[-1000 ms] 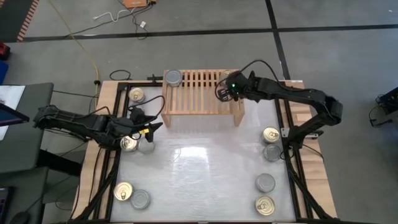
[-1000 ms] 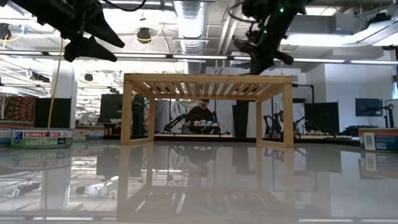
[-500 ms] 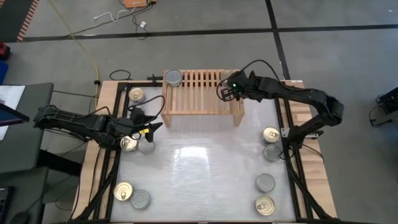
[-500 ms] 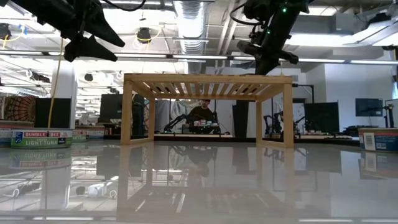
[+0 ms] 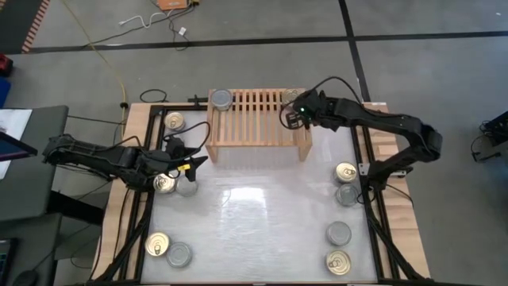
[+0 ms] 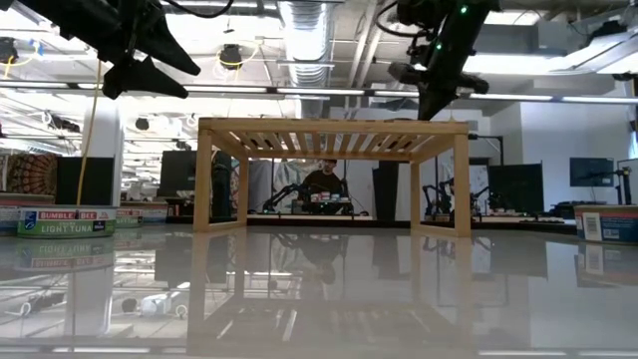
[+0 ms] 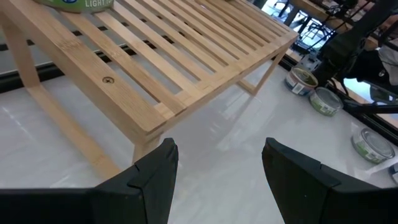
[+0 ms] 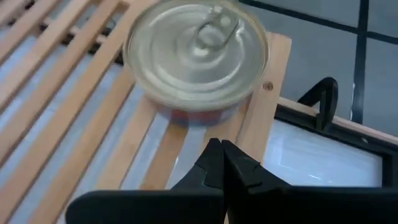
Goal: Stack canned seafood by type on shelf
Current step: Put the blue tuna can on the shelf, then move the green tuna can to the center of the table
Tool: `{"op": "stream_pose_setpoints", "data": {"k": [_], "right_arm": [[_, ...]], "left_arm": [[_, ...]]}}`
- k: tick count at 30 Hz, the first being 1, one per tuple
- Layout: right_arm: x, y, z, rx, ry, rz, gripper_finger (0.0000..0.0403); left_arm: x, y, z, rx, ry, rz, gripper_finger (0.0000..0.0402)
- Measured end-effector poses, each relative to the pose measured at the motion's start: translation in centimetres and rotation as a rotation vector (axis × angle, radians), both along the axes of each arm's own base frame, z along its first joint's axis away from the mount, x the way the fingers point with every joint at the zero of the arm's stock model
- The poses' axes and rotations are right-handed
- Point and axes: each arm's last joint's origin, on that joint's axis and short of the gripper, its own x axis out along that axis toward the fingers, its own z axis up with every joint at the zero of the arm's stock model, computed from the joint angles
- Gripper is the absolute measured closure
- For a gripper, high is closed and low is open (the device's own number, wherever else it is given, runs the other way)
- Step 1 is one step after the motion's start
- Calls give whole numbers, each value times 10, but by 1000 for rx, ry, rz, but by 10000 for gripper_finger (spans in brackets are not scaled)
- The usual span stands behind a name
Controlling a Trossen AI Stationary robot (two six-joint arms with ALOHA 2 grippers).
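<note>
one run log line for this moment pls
left gripper: open, empty, left of shelf | right gripper: shut, empty, beside pull-tab can on shelf's right end

From above we see the shelf (image 5: 258, 119) at the far side of the table (image 5: 254, 230), a silver-topped tin (image 5: 221, 99) on its left end. The right hand (image 5: 292, 117) hangs over the shelf's right end. The left hand (image 5: 193, 164) sits near the table's left edge, beside a gold-lidded tin (image 5: 164, 183). More tins line both sides.
</note>
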Motion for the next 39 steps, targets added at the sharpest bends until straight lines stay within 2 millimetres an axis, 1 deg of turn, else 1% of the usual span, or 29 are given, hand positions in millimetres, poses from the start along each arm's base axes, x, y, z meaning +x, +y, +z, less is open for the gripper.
{"op": "stream_pose_setpoints", "data": {"k": [6, 8, 11, 14, 17, 22, 25, 28, 31, 35, 39], "right_arm": [[-15, 25, 13, 35, -12, 12, 385], [-20, 36, 15, 56, -1, 17, 385], [-26, 51, 15, 89, 27, 27, 385], [-30, 69, 9, 111, 38, 55, 385], [-35, 89, -6, 141, 31, 66, 385], [-44, 128, -29, 199, -15, 89, 385], [-50, 153, -36, 235, -47, 120, 384], [-55, 177, -43, 267, -66, 148, 379], [-61, 199, -50, 291, -66, 177, 377], [-68, 224, -54, 319, -76, 224, 379], [-75, 242, -57, 340, -81, 262, 378]], "left_arm": [[0, 0, 0, 4, 2, -1, 178], [0, 0, 0, 1, 0, 0, 178], [0, -1, 0, -50, -25, -2, 178], [2, -1, -1, -95, -45, 17, 178], [6, -2, -2, -125, -55, 26, 178], [25, -14, -7, -138, -74, -18, 178], [37, -23, -12, -142, -73, -52, 178], [46, -33, -18, -186, -80, -68, 178], [56, -45, -19, -229, -70, -83, 178], [73, -63, -18, -253, -44, -113, 178], [96, -82, -14, -263, -23, -136, 178]]}}
